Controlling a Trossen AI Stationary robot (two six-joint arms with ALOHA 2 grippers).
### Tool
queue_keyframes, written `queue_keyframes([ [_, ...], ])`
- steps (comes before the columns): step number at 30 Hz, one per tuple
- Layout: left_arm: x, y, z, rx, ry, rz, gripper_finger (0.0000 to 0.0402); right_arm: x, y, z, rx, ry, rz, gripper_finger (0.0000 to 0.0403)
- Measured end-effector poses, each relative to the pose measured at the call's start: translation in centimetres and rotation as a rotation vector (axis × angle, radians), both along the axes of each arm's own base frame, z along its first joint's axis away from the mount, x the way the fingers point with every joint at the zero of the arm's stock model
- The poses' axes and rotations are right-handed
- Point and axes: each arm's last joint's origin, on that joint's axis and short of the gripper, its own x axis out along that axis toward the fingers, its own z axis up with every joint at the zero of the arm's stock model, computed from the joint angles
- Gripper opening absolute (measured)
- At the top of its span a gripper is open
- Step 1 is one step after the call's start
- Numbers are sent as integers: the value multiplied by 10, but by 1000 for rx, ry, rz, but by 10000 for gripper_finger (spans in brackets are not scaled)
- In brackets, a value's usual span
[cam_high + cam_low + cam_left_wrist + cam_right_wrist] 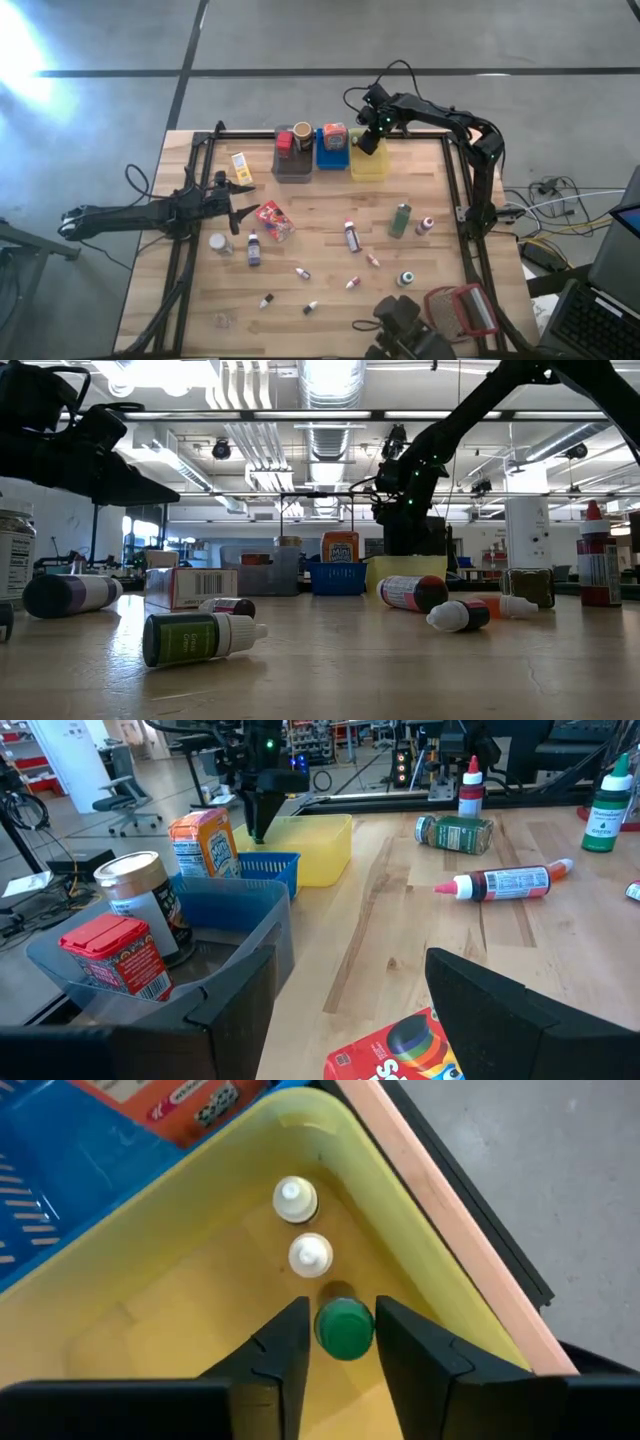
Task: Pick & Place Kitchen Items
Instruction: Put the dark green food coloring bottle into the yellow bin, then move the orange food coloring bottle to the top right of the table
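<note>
- high view: the right gripper (368, 138) hangs over the yellow bin (369, 162) at the table's far edge, beside the blue bin (332, 155) and grey bin (292, 165), reaching in from the right so as to drop things straight down. the left gripper (240, 203) is held well above the boards next to the red packet (272, 220), probably lined up for the next pick. most kitchen items are not yet sorted: a green bottle (400, 219), small bottles and jars are scattered across the middle of the table.
- low view: the right arm comes down behind the row of bins; a green dropper bottle (200, 637) and other small bottles lie on their sides in the foreground, well apart from the bins.
- left wrist view: the left fingers (500, 1005) stand fairly wide with nothing between them, the red packet (400, 1055) just beside them. the grey bin (230, 935) holds a red tin (112, 952) and a jar; an orange box (203, 842) stands in the blue bin.
- right wrist view: a green-capped bottle (344, 1329) sits upright between the right fingers (280, 1350) at a narrow gap, down inside the yellow bin near two white-capped bottles (303, 1230). whether the pads grip it or have just let go, i cannot tell.
</note>
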Motion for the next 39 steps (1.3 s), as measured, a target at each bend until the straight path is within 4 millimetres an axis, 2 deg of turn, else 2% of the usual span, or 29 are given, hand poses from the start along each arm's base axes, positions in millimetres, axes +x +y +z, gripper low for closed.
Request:
queue_keyframes([
  [7, 0, 0, 0, 0, 0, 0, 261, -1, 2, 8, -17, -14, 8, 142],
  [16, 0, 0, 0, 0, 0, 0, 261, -9, 14, 54, -118, -88, 26, 144],
  [30, 0, 0, 0, 0, 0, 0, 261, -24, 62, 125, -218, -181, 98, 96],
  [39, 0, 0, 0, 0, 0, 0, 261, -34, 96, 153, -229, -215, 139, 75],
])
